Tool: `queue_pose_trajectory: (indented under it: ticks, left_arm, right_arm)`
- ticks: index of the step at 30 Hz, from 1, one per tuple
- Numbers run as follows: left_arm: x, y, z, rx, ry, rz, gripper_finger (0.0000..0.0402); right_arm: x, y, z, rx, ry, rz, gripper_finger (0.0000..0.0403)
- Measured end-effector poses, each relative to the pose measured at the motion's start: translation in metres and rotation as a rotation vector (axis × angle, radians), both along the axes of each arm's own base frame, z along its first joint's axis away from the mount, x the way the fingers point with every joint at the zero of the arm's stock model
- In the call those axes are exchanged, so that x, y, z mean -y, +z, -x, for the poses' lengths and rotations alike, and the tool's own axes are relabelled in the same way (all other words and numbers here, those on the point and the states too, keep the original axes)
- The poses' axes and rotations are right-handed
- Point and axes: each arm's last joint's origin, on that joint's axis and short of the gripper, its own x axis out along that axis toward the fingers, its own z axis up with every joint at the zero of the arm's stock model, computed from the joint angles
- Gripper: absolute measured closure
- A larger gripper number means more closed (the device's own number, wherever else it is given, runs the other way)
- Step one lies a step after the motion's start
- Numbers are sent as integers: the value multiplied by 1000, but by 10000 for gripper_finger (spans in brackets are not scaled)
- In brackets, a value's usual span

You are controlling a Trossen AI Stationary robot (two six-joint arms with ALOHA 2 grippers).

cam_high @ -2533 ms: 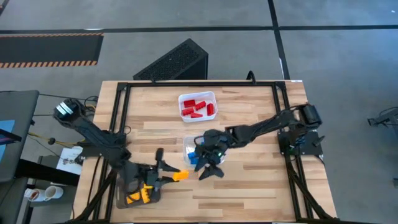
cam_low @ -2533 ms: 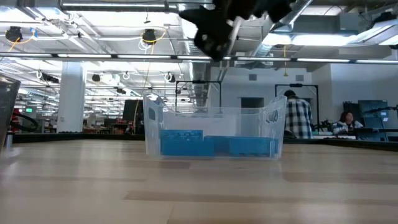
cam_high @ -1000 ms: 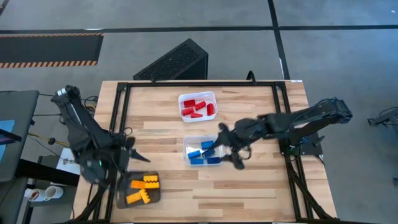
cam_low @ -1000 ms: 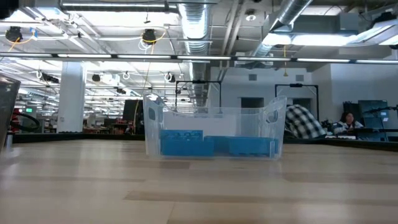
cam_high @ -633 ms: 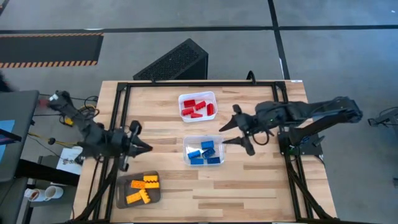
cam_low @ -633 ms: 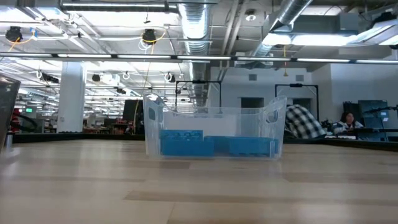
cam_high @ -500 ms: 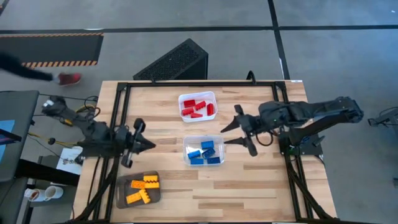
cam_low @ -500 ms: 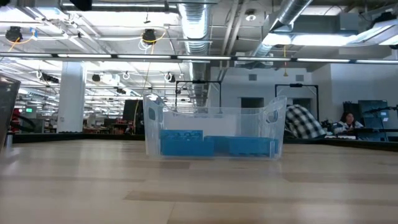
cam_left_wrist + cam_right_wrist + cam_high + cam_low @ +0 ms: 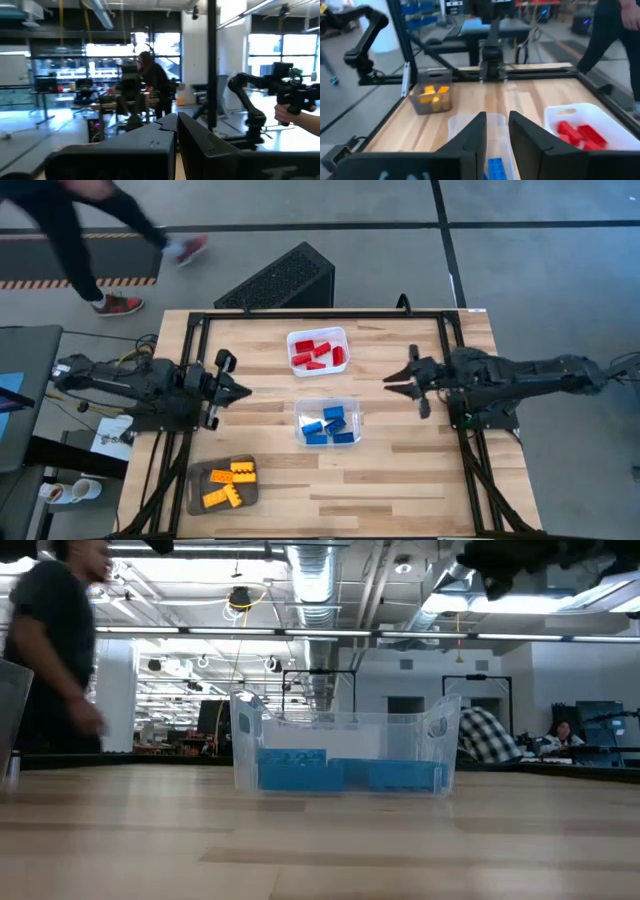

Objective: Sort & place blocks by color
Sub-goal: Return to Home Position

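Red blocks [image 9: 317,354] lie in a white tray [image 9: 300,338] at the far middle. Blue blocks [image 9: 327,425] lie in a clear tray [image 9: 300,412] at the table's centre, also in the low view [image 9: 345,775]. Yellow blocks [image 9: 228,483] lie in a grey tray [image 9: 196,498] at the near left. My left gripper [image 9: 245,392] is shut, level, at the left edge, pointing right. My right gripper [image 9: 392,385] is at the right, pointing left toward the trays. A narrow gap shows between its fingers [image 9: 497,120], with nothing in it.
A black frame [image 9: 320,313] runs around the table. A black perforated box [image 9: 280,280] stands beyond the far edge. A person [image 9: 70,220] walks past beyond the far left corner and shows in the low view [image 9: 50,650]. Bare wood lies at the near right [image 9: 400,490].
My left gripper has drawn away from the grey tray toward the far edge, turned level and shut. My right gripper has pulled back from the clear tray toward the table's right edge, and its fingers have narrowed. A person has walked in beyond the far left.
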Motion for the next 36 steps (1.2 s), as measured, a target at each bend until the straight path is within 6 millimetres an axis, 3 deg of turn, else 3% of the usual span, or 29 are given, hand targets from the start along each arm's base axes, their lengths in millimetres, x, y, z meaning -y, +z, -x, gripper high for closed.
queue_pose_trajectory:
  ticks: [4, 11, 14, 19, 22, 27, 33, 36]
  left_arm:
    - [-10, 3, 10, 18, 23, -17, 401]
    - [-18, 4, 44, 37, 74, -8, 401]
    - [-19, 0, 54, 87, 87, 10, 401]
    - [-20, -33, 50, 77, 132, 26, 401]
    - [-21, -56, 46, 79, 152, 40, 401]
    - [-20, -80, 43, 75, 119, 64, 401]
    - [-20, -95, 41, 30, 118, 47, 401]
    - [-20, -100, 39, -20, 119, 37, 401]
  right_arm:
    - [6, -17, 29, 72, -48, -14, 313]
    - [6, -17, 81, 272, -67, 42, 330]
    - [5, -28, 94, 341, -71, 78, 333]
    - [6, -45, 83, 300, -64, 92, 337]
    - [6, -67, 74, 230, -68, 89, 338]
    - [7, -90, 69, 229, -76, 92, 338]
    - [9, -115, 63, 169, -119, 78, 338]
    - [9, -115, 62, 169, -126, 51, 340]
